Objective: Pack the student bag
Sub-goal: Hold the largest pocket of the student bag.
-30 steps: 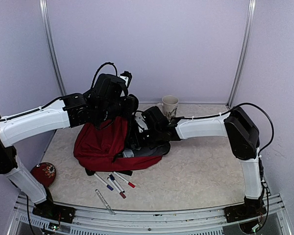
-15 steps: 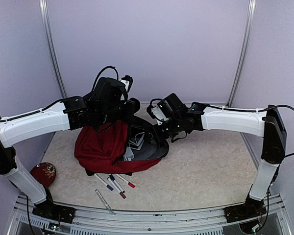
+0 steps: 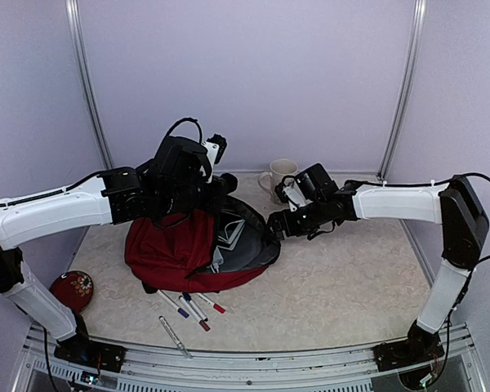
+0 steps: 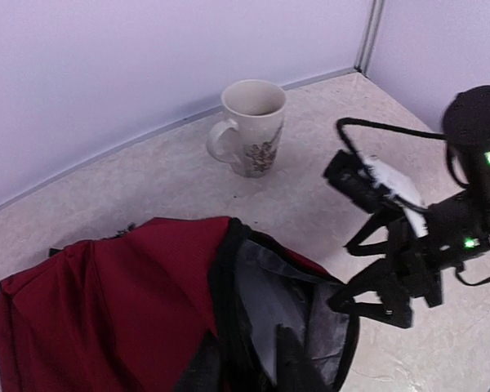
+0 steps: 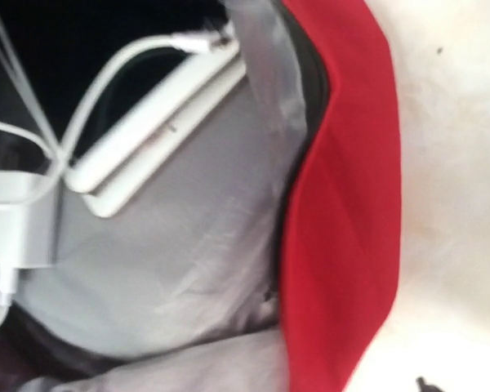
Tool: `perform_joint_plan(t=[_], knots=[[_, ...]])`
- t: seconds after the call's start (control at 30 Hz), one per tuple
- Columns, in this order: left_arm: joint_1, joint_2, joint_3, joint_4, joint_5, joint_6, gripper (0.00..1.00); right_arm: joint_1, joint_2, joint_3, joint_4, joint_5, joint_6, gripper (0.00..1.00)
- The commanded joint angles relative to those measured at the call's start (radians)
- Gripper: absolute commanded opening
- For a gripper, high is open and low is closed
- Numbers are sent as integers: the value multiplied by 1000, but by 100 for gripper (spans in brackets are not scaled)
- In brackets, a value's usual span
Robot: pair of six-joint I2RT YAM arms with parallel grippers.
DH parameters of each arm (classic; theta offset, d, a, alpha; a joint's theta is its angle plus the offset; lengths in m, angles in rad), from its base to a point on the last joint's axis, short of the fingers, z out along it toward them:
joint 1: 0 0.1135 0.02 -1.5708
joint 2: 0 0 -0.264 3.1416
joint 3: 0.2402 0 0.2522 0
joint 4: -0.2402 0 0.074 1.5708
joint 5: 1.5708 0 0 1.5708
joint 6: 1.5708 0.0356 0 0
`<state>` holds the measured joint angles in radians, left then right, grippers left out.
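Observation:
The student bag [image 3: 175, 245] is a dark-red backpack lying on the table with its mouth open to the right and its grey lining [image 3: 249, 241] showing. My left gripper [image 3: 220, 198] is at the bag's upper rim. In the left wrist view its fingers [image 4: 298, 363] straddle the black zipper rim [image 4: 229, 327] and are opening. My right gripper [image 3: 275, 227] is open and empty just outside the bag's right edge, and also shows in the left wrist view [image 4: 343, 276]. The right wrist view looks into the bag at a white charger with cables [image 5: 24, 220] and a white flat case [image 5: 155, 131].
A cream mug [image 3: 282, 175] stands at the back, behind the right gripper. Several markers [image 3: 192, 306] lie in front of the bag. A red round object [image 3: 72, 290] sits near the left front edge. Walls close in the back and both sides.
My right gripper has come out of the bag's mouth and moved right, to just outside the rim. My left gripper has begun to open at the rim and has shifted slightly.

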<state>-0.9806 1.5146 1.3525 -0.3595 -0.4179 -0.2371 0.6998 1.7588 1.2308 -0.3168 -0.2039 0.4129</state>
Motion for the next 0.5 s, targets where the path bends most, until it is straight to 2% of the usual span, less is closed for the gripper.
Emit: perform_joint_plan(t=[0.0, 0.03, 0.07, 0.23, 0.37, 0.47], knots=[[-25, 44, 46, 32, 182, 21, 84, -5, 66, 31, -12, -23, 27, 84], [-35, 46, 62, 15, 190, 32, 97, -5, 52, 16, 6, -31, 32, 82], [-45, 33, 65, 13, 189, 47, 99, -4, 28, -4, 23, -29, 38, 80], [-11, -162, -54, 64, 132, 32, 99, 43, -147, -120, 31, 218, 116, 66], [109, -263, -206, 3, 106, -171, 99, 128, -282, -192, 32, 411, 159, 53], [184, -316, -339, -43, 81, -313, 99, 248, -300, -200, 156, 393, 72, 54]])
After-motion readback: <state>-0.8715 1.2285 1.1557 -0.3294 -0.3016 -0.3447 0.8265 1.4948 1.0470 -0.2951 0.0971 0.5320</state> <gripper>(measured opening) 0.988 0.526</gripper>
